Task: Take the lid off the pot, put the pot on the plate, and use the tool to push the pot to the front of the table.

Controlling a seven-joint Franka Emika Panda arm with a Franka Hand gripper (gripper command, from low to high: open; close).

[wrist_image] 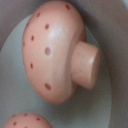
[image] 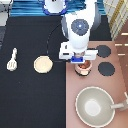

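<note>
My gripper (image: pixel 82 61) hangs straight over the pink pot (image: pixel 83 69), which stands on the pinkish-brown stove panel at the exterior view's right. The hand hides most of the pot's top. Up close in the wrist view, a pink dotted toy mushroom fills the picture, its stem (wrist_image: pixel 88 62) sticking out sideways. The cream-tan plate (image: pixel 42 65) lies on the black table (image: pixel 30 100), left of the pot and bare. Further left, the pale spatula (image: pixel 12 59) lies untouched.
A large grey-beige pan (image: pixel 95 105) with a long handle sits on the stove below the pot. Two black burners (image: pixel 104 51) (image: pixel 107 69) lie to the pot's right. A black cable runs from the arm over the table.
</note>
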